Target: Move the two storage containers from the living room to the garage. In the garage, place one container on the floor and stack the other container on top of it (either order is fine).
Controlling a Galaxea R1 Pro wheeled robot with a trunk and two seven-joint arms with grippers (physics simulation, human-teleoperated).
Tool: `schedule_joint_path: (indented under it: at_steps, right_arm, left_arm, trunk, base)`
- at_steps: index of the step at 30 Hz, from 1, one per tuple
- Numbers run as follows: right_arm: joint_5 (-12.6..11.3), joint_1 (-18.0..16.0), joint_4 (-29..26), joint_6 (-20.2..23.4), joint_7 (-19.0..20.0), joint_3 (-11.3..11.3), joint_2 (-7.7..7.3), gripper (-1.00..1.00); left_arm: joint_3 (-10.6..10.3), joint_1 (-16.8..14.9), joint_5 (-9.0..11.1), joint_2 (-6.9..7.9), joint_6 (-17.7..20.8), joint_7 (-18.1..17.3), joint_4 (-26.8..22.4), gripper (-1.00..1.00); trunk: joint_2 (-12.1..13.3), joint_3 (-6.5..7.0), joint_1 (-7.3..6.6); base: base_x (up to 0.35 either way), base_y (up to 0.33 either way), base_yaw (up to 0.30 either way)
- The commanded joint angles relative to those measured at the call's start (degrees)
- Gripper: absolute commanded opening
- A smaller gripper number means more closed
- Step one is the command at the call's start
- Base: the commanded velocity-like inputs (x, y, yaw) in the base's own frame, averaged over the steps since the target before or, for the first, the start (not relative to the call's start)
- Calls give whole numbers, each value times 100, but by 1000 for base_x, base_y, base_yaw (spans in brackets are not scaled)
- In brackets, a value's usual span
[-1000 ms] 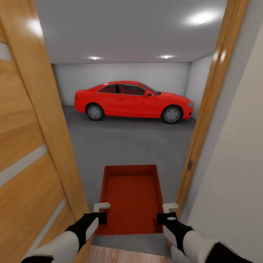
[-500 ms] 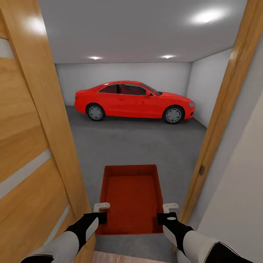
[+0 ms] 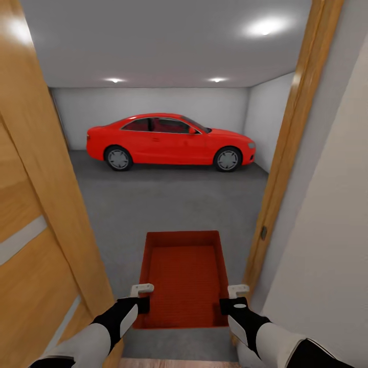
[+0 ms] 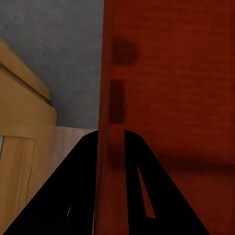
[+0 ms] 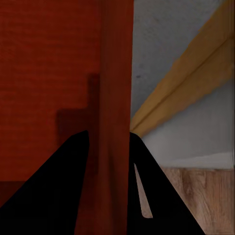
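An orange-red storage container [image 3: 184,278] hangs level in front of me, held by both arms in the doorway to the garage. My left gripper [image 3: 140,297] is shut on its left wall and my right gripper [image 3: 232,298] on its right wall. The left wrist view has the black fingers [image 4: 73,196] straddling that wall [image 4: 105,88], gripper [image 4: 110,147]. Seen from the right wrist, the right gripper [image 5: 108,142] clamps the other wall [image 5: 115,68]. Below and beyond the container lies the garage's dark grey floor [image 3: 168,204].
A wooden door [image 3: 30,214] with pale stripes stands open close on the left. The wooden door frame [image 3: 286,153] and a pale wall [image 3: 327,240] crowd the right. A red car [image 3: 168,140] is parked at the garage's far wall. Light wood planks [image 3: 174,363] edge the threshold.
The camera has swung a little right and moved forward: the car sits further left in the picture and less wood floor shows below. Container and grippers keep their places in the view.
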Motion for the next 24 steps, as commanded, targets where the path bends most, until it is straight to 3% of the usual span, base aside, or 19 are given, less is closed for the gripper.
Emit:
schedule_joint_path:
  at_steps: [1, 6, 13, 24]
  right_arm:
    - [-151, -3, 19, 3, -38, 87, -1, -100]
    - [-151, -3, 19, 3, -39, 87, -5, -100]
    - [-151, -3, 19, 3, -39, 87, -1, -100]
    - [-151, -3, 19, -1, -38, 89, -6, -100]
  left_arm:
    - [-51, -5, -1, 3, 12, 64, -36, -100]
    - [-51, -5, 1, 8, 12, 61, -36, -100]
    - [-49, -5, -1, 11, 12, 60, -35, -100]
    - [-50, -5, -1, 12, 12, 64, -36, -100]
  trunk:
    - [-14, -13, 4]
    - [-14, -13, 4]
    - [-14, -13, 4]
    - [-14, -13, 4]
  base:
    - [0, 0, -132]
    - [20, 51, -42]
    - [85, 213, -3]
    - [7, 18, -12]
